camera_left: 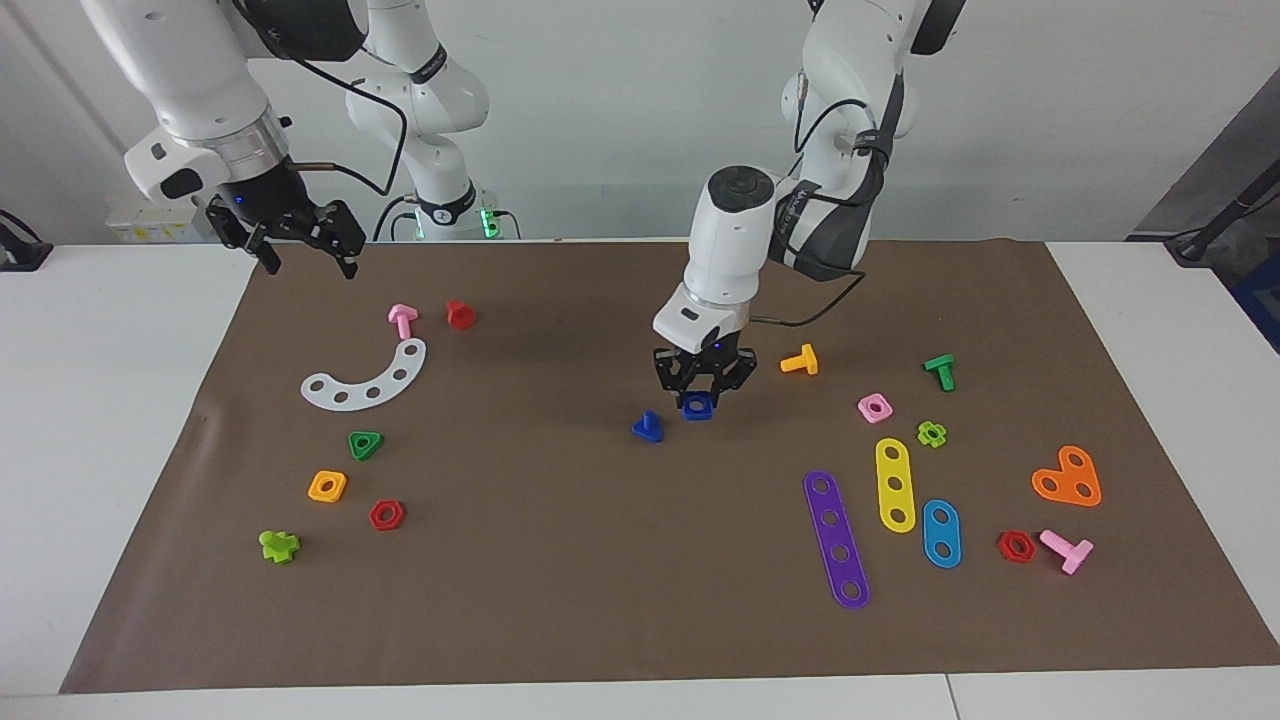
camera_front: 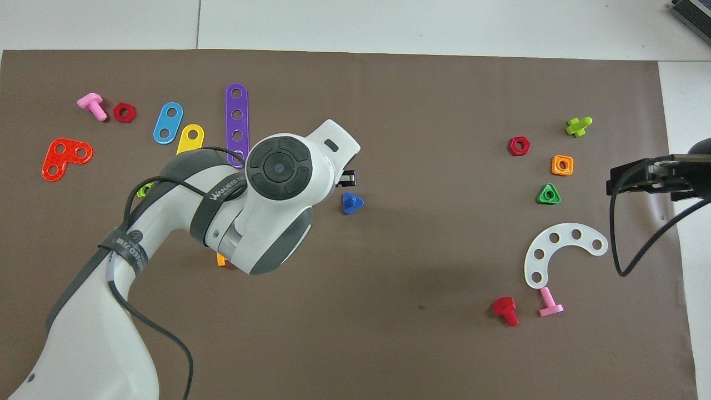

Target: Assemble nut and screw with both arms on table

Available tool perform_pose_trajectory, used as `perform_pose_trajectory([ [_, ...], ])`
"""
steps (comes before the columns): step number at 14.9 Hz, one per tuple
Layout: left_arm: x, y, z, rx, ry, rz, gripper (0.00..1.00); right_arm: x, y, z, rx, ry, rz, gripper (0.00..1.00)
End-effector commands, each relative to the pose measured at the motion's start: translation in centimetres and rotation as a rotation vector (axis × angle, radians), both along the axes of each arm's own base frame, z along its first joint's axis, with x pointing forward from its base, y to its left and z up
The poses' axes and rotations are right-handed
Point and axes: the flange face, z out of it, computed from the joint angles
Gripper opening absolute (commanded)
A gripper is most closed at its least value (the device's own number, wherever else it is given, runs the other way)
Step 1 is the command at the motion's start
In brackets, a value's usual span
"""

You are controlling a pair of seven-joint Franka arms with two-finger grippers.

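We see the left gripper apparently clamped on the small blue plastic square nut, the blue triangular-headed plastic screw just beside it; the right gripper waits apart-fingered; next, grab that screw.

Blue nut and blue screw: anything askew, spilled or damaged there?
Nothing stands out. The blue nut is held above the brown mat between the left gripper's fingers. The blue screw stands head-down beside it, shaft up, apart. The right gripper waits, open, above the mat's edge.
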Motion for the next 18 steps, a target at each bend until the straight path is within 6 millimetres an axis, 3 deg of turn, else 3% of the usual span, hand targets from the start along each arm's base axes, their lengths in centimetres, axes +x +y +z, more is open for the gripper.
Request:
perform_pose_trajectory([
  [1, 1.0, -1.8, -1.4, 0.003, 0.009, 0.016, 0.16, -0.5, -0.2, 0.2, -0.001, -0.001, 0.029, 1.00],
  [4, 1.2, -2.1, -2.1, -0.016, -0.004, 0.010, 0.16, -0.5, -0.2, 0.2, -0.001, -0.001, 0.029, 1.00],
  [9, 0.0, -3.2, -3.8, -0.016, 0.010, -0.020, 0.17, -0.5, -0.2, 0.1, 0.000, 0.001, 0.029, 1.00],
  [12, -1.7, -3.7, -5.9, -0.005, 0.028, -0.042, 0.23, -0.4, -0.2, 0.0, -0.001, 0.002, 0.029, 1.00],
  [18, -2.1, -3.9, -6.3, -0.015, 0.019, -0.051, 0.22, -0.4, -0.2, 0.1, -0.001, 0.001, 0.029, 1.00],
])
